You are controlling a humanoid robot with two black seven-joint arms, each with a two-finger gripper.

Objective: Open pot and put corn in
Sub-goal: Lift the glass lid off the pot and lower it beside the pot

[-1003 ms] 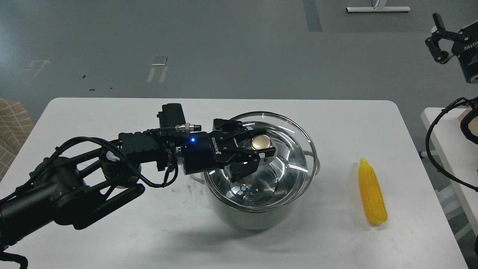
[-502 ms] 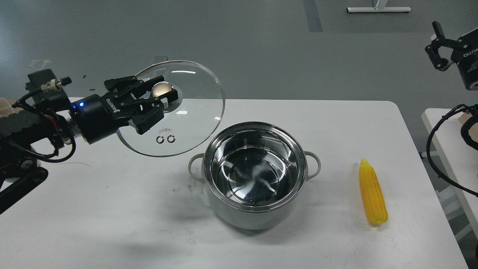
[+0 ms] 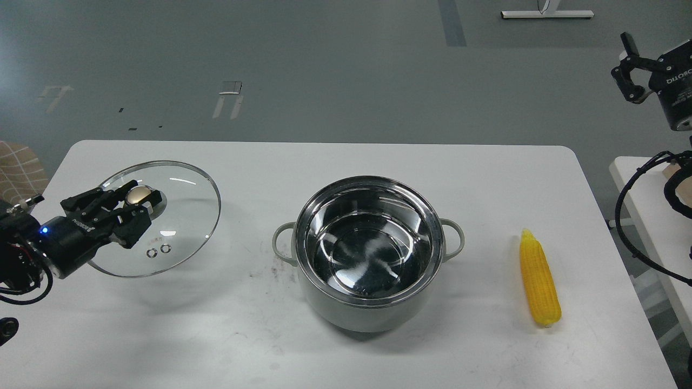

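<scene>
The pale grey-green pot [image 3: 373,310] stands open at the table's middle, its shiny steel inside empty. My left gripper [image 3: 136,202] is shut on the gold knob of the round glass lid [image 3: 184,216] and holds it tilted, low over the table's left side. The yellow corn [image 3: 538,278] lies on the table to the right of the pot, its tapered end pointing away from me. My right gripper [image 3: 627,67] hangs high at the far right edge, well above and behind the corn, with its fingers apart and empty.
The white table [image 3: 346,162] has rounded corners. A second white surface [image 3: 649,205] with black cables stands beyond the table's right edge. A beige checked seat [image 3: 16,178] shows at the far left.
My left gripper lifted the lid off the pot, carried it up and to the left, then lowered it over the table's left side. The pot now stands open. The corn has not moved.
</scene>
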